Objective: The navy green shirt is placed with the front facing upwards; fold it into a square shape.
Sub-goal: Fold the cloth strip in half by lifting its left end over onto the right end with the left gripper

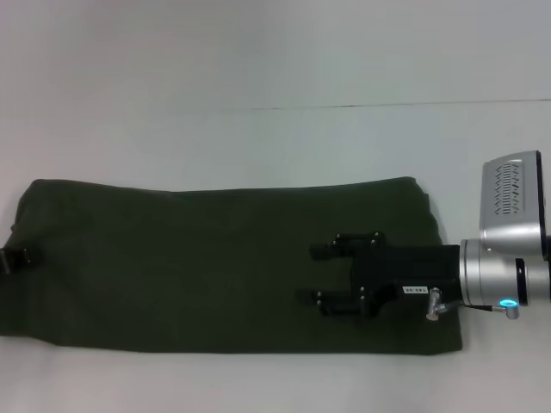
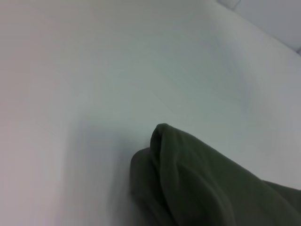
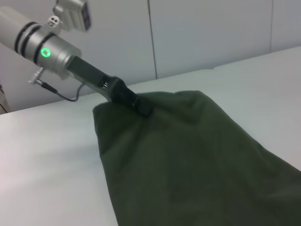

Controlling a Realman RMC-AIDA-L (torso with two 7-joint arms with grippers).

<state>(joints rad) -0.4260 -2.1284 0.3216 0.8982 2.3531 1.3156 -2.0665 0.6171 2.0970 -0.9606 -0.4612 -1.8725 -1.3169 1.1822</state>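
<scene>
Green cloth covers about a third of the white worktop [image 1: 258, 69]. It is the navy green shirt [image 1: 189, 258], lying flat as a long wide band that runs from the left side to the right side. Its far edge is a fairly straight line, and its near edge lies close to the near side of the worktop. No letters or collar show on the cloth from the head view; only plain dark green cloth is seen.

On the right, the right hand [image 1: 325, 274] reaches in over the right part of the shirt. Its black fingers [image 1: 327, 249] point to the left and stand apart, so the hand is open. Nothing is held between them. Whether they touch the cloth or hang just above it cannot be told.

On the far left, the left hand [image 1: 19, 259] is at the left end of the shirt. Only a small black part of it shows in the head view. In the right wrist view, the left hand [image 3: 141, 108] sits right at the edge of the shirt [image 3: 188, 160], where the cloth bunches up a little around its tip. It looks closed on that edge, holding the cloth.

The left wrist view shows a folded, rounded bit of the shirt [image 2: 197, 183] lifted a little off the worktop [image 2: 117, 61], with a soft shadow beside it.
</scene>
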